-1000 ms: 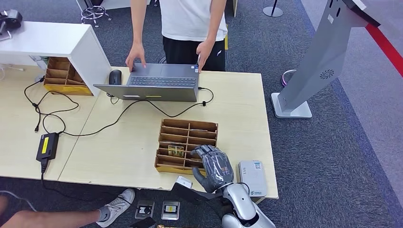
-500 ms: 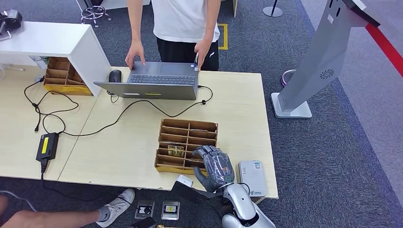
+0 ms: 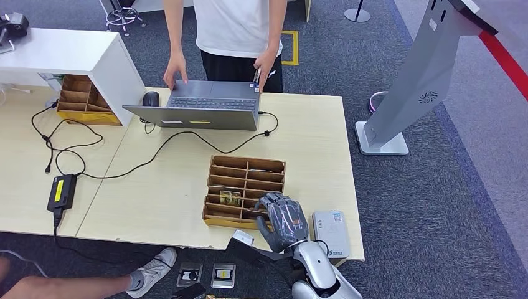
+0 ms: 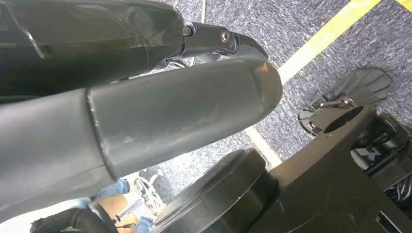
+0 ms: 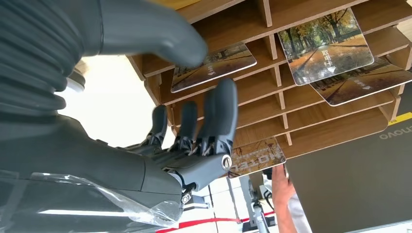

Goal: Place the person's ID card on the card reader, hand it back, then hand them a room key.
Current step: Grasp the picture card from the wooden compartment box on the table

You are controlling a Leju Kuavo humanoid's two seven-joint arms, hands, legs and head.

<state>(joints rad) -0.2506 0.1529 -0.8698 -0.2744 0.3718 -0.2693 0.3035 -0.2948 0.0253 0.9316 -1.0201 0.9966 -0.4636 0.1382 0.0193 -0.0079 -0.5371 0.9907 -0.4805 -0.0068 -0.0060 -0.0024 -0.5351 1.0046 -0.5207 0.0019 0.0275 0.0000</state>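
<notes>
My right hand [image 3: 281, 219] hovers over the near right corner of the wooden slotted organizer [image 3: 246, 166], fingers spread, holding nothing. In the right wrist view its fingers [image 5: 214, 121] reach toward slots holding picture-printed key cards [image 5: 325, 46]; its thumb [image 5: 145, 29] lies close to another card [image 5: 214, 65]. One key card [image 3: 230, 198] shows in a near slot. The white card reader [image 3: 330, 232] lies just right of the hand at the table's front edge. Across the table a person [image 3: 236, 25] holds a small card [image 3: 256, 75] upright by the laptop's corner. My left hand [image 4: 184, 111] hangs by my body with nothing in it.
An open grey laptop [image 3: 202, 109] with a mouse [image 3: 150, 99] and trailing cables [image 3: 93, 159] stands at the far side. A white box [image 3: 75, 59] and a second organizer [image 3: 81, 99] are at the far left. A grey kiosk stand [image 3: 411, 87] rises right of the table.
The person has shifted a little to the left and back from the table. My right hand has stayed over the organizer's near corner, barely moving.
</notes>
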